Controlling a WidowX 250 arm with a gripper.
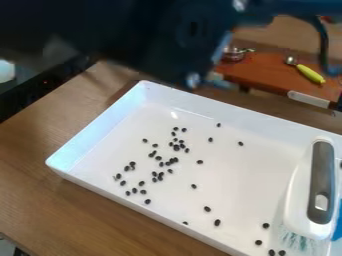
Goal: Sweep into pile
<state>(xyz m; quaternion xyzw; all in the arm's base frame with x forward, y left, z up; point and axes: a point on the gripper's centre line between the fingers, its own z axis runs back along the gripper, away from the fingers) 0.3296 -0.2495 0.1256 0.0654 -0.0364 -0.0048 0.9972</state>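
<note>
Fairly bright, soft light falls on the white tray (98, 131), whose left inner wall carries a pale bluish sheen, with a small white glare spot and a thin bright streak on its floor near the far side. The bench (40, 200) looks duller, with soft shadow along the tray's outer edges and a darker patch by its far left corner. The robot arm (167, 40) is nearly black, blurred and out of focus, with small highlights at its lower edge.

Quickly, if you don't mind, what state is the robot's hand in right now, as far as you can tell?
Hand: open, closed or holding something, it cannot be told; the dark arm crosses the top of the view.
</note>
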